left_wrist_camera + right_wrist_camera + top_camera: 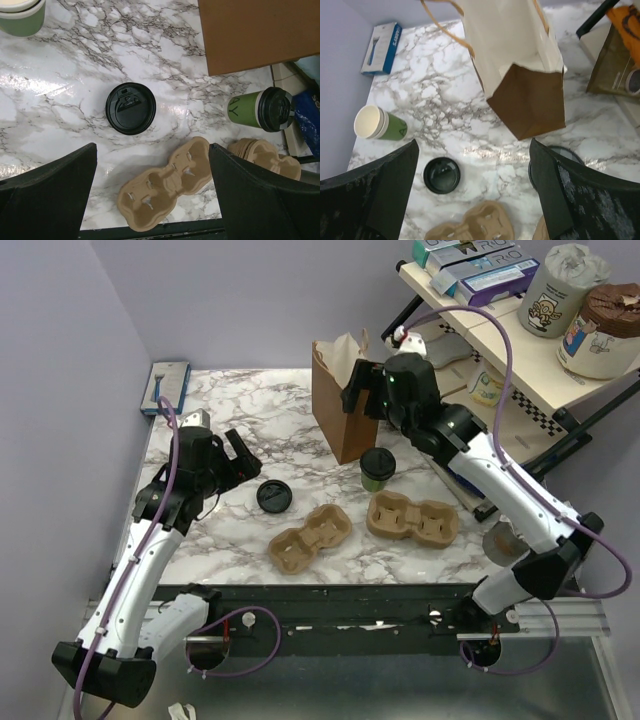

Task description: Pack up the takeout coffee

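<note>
Paper, likely light and crushable: clasp the takeout coffee just beside the bag mid-wall; your left gripper and right gripper gape empty.

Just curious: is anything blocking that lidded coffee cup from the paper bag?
Nothing visible: the lidded cup stands right beside the brown bag, the gap between them bare; the pulp trays lie on the cup's other side.

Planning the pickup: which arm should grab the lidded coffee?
Right, likely: right claw hovers open by the bag, lidded coffee close beside it; left claw is farther off, near the loose lid.
</note>
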Robot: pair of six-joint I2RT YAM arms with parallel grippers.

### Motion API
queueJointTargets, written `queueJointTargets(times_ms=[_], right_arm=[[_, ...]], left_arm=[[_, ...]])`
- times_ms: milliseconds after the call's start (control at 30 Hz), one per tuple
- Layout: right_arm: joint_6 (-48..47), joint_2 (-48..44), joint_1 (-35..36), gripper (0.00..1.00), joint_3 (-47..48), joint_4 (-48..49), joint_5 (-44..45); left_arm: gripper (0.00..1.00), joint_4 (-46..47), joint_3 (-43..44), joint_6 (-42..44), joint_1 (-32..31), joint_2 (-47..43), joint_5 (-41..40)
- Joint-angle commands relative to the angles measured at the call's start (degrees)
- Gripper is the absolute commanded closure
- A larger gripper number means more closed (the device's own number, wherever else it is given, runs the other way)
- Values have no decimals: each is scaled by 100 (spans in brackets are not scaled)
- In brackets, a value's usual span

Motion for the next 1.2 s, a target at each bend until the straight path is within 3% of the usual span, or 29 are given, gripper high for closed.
queueJointTargets(times_ms=[0, 133, 300, 467, 633, 867, 967, 1033, 1167], right_arm=[[-955, 627, -367, 0, 951, -433, 208], [-1492, 1199, -815, 0, 1506, -415, 86], [-2063, 2007, -1089, 5, 2183, -389, -722], [-2380, 2579, -1159, 9, 2799, -442, -505], [-2486, 2825, -1299, 13, 2809, -424, -547], [-2468, 2958, -1370, 33, 2668, -617, -978], [-2486, 2958, -1370, 35, 2589, -793, -1049], [-2573, 2966, -1370, 43, 2554, -793, -1013], [-3081, 3002, -1361, 68, 2650, -898, -1600]], left_arm=[[1, -2, 237, 280, 41, 40, 430], [1, -107, 316, 395, 41, 128, 510], [1, -151, 360, 483, 41, 128, 589], [1, -204, 465, 509, 41, 154, 519], [1, -274, 544, 483, 41, 251, 396], [1, -99, 728, 369, 50, 400, 571], [1, 68, 1008, 272, 50, 619, 677], [1, 209, 1194, 237, 50, 795, 878], [1, 209, 1826, 211, 50, 1374, 1230]])
